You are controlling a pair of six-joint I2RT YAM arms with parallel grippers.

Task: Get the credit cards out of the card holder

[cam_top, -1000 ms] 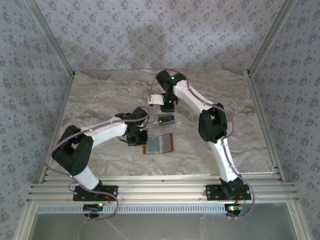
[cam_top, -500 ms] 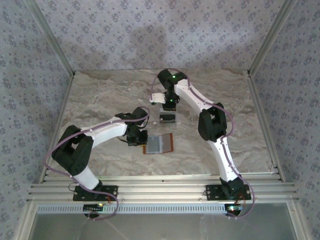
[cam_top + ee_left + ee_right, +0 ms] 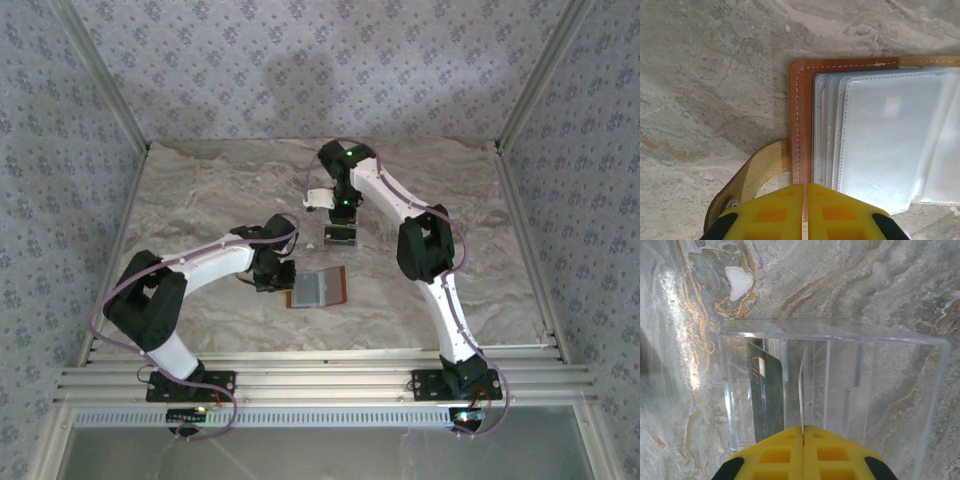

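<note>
Brown leather card holder (image 3: 318,287) lies open and flat near the middle of the desk (image 3: 200,200), clear sleeves (image 3: 890,135) fanned upward; left tool (image 3: 805,200) is slightly open over its stitched rim just beside the side tab (image 3: 755,170); left arm reaches in low from the left, forearm stretched across the desk; right tool (image 3: 803,432) is clamped on a pale credit card (image 3: 801,390), seen edge-on, hanging into the clear rack (image 3: 830,335) beyond the card holder; a dark credit card (image 3: 767,395) already stands in the rack just beside it; right arm is folded high, wrist pointing straight down; cards look light, stiff and slick, best pinched by a short edge; sleeves look floppy and likely to cling, so the holder wants bracing; cannot tell whether more cards sit in the sleeves.
</note>
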